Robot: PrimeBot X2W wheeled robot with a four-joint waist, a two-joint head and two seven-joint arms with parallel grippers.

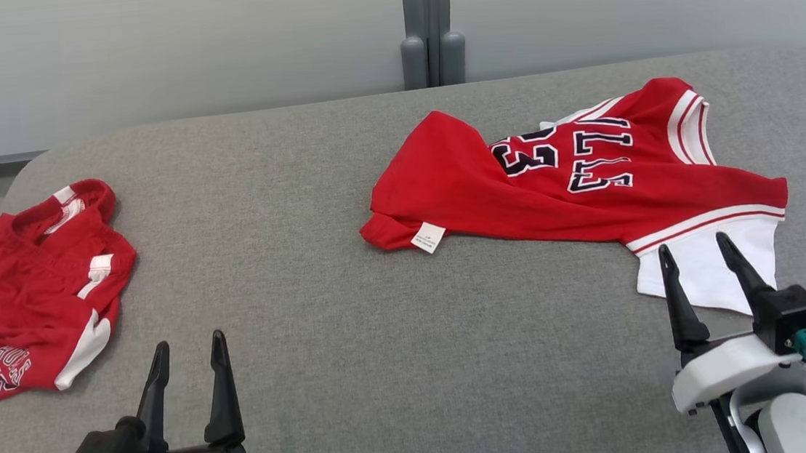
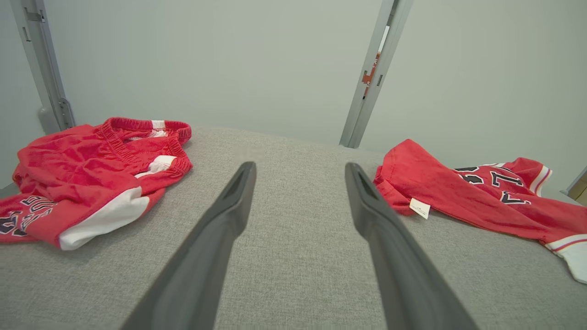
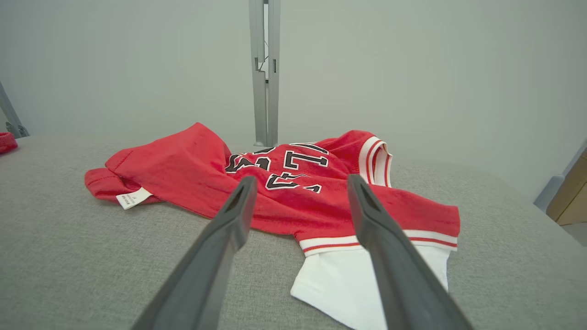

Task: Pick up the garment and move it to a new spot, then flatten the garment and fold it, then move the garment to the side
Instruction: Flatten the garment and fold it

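Note:
The garment, a red jersey (image 1: 574, 182) with dark lettering and a white hem panel, lies crumpled on the right half of the grey padded table (image 1: 355, 347); a white tag sticks out at its left edge. My right gripper (image 1: 692, 242) stands open just in front of the white hem, its fingertips over the panel's near edge and nothing between them. In the right wrist view the jersey (image 3: 284, 192) spreads beyond the open gripper (image 3: 301, 178). My left gripper (image 1: 189, 340) is open at the lower left, over bare table, and the jersey (image 2: 458, 197) lies to the right of the left gripper (image 2: 300, 166).
Red shorts (image 1: 29, 288) with white side stripes lie bunched at the table's left edge, also seen as shorts (image 2: 87, 174) in the left wrist view. A grey post (image 1: 429, 27) stands against the pale wall behind the table. Bare grey surface separates the two pieces of clothing.

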